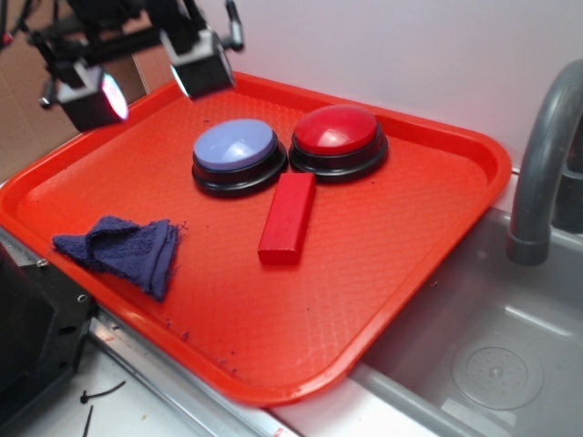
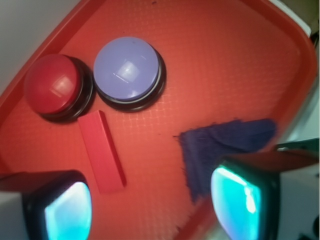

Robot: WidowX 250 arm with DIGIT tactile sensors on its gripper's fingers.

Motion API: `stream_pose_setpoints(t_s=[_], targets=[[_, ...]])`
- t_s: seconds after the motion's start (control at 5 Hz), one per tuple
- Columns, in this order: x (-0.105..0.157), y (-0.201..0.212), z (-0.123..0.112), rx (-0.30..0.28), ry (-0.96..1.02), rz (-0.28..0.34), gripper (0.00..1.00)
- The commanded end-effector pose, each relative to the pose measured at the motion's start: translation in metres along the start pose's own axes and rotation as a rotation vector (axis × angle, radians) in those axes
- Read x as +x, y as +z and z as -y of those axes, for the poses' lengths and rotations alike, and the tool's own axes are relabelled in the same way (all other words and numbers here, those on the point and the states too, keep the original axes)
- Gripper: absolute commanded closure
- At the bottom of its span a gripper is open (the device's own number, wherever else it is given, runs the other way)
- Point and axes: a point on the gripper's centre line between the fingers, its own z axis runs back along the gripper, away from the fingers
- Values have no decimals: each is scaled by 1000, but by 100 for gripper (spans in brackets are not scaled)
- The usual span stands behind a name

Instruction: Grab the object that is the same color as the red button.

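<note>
Gripper [image 1: 150, 86] hanging above tray [image 1: 392, 273], jaws spread wide, holding nothing, touching nothing. Red block [image 1: 288, 217] lying just in front of red button [image 1: 338, 135].

A red tray [image 1: 437, 237] carries the red button [image 1: 337, 132] and a light blue button [image 1: 235, 147] side by side toward its far edge, the red block [image 1: 287, 217] mid-tray, and a dark blue cloth [image 1: 123, 248] near its left edge.

Plain white wall [image 1: 410, 45] behind, grey sink basin [image 1: 492, 346] at right, curved grey faucet [image 1: 547, 155], brown cardboard [image 1: 27, 82] at left
</note>
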Motion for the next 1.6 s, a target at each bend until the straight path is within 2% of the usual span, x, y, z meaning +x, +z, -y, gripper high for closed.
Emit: stream_pose_setpoints(t_s=[0.0, 0.2, 0.4, 0.6, 0.8, 1.0, 1.2, 1.4], targets=[[-6, -63, 31, -38, -67, 88, 0], [-10, -88, 40, -28, -113, 96, 0], [-10, -107, 46, -31, -151, 77, 0], [-10, -115, 48, -31, -162, 81, 0], [-6, -119, 48, -19, -169, 86, 26], [0, -114, 47, -19, -136, 127, 100], [6, -104, 49, 21, -164, 123, 100], [16, -70, 49, 70, -274, 60, 100]])
